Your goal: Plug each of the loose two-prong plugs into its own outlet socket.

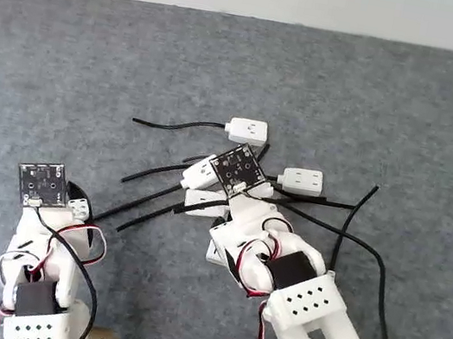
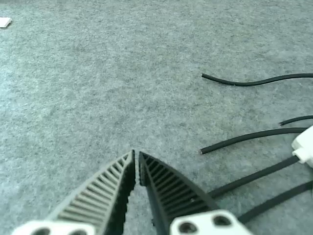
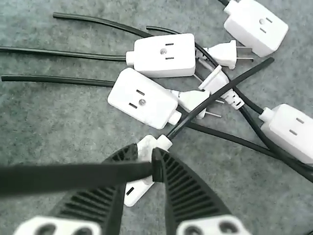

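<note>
Pinches a small white plug (image 3: 157, 142) by its cord in the right gripper (image 3: 145, 151), jaws pressed shut. Points the plug's cord end off to the left, long side in line with its black cord (image 3: 220, 93). Cannot tell where the prongs are; hidden by the jaws. Sits right over a white outlet (image 3: 136, 190) lying slot side up. Close in front of the jaws, a blurry black cord (image 3: 58, 177) going across.

Just past the held plug, a pair of outlets (image 3: 142, 98) lying side by side, each face with two slots and a small round dot. Behind those, three loose plugs (image 3: 222, 51) close together, prongs sticking out flat over the grey carpet (image 3: 58, 127). Across that bunch, the cord of the outlet under the jaws. Further out, a far outlet (image 3: 254, 19) and a side outlet (image 3: 288, 127).

At the left gripper (image 2: 136, 155), jaws closed tip to tip on nothing, above bare carpet, well apart from the heap, with loose cord ends (image 2: 244, 139) nearby.
</note>
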